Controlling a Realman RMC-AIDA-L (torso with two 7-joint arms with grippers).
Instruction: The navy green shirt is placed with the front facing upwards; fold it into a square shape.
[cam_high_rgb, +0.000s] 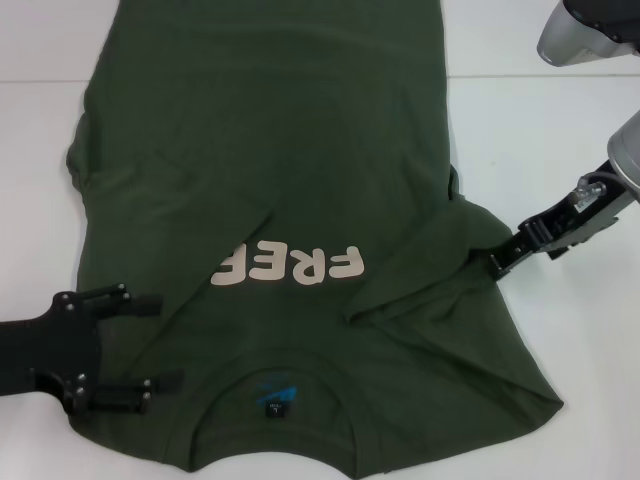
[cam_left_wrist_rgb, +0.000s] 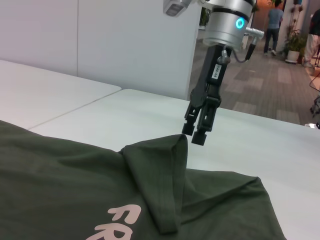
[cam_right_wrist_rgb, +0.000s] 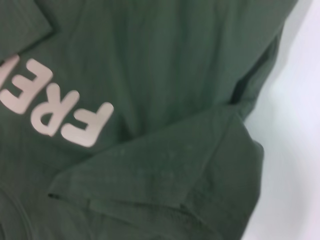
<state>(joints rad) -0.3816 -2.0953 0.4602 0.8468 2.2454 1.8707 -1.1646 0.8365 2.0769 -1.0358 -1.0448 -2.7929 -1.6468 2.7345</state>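
Shirt: the dark green shirt (cam_high_rgb: 270, 150) lay front-up on the white table (cam_high_rgb: 560, 330), collar toward the robot, its body running away to the far edge of the head view.
Lettering: pale letters (cam_high_rgb: 290, 265) crossed the chest; from the head view they read upside down, and a fold of cloth on the robot's left hid the last of the word.
Neck label: a small blue label (cam_high_rgb: 277, 392) sat inside the round collar, near the close edge of the table.
Right sleeve: the sleeve (cam_high_rgb: 440, 290) on the robot's right was doubled over onto the chest, its folded edge ending just beside the lettering. In the left wrist view this fold (cam_left_wrist_rgb: 167, 185) stood up in a soft ridge, peaked at the top.
Left gripper: the left gripper (cam_high_rgb: 165, 343) lay low over the shoulder of the shirt on the robot's left, both black fingers (cam_high_rgb: 140, 300) pointing inward across the cloth. They were spread well apart and had hold of nothing.
Right gripper: the right gripper (cam_high_rgb: 496, 262) sat at the shirt's right edge, by the outer end of the folded sleeve. In the left wrist view its tips (cam_left_wrist_rgb: 194, 134) hung just above the peak of the ridge, a wide gap between them, with no cloth pinched.
Table: white, with a seam (cam_high_rgb: 540, 72) running across it at the far side.
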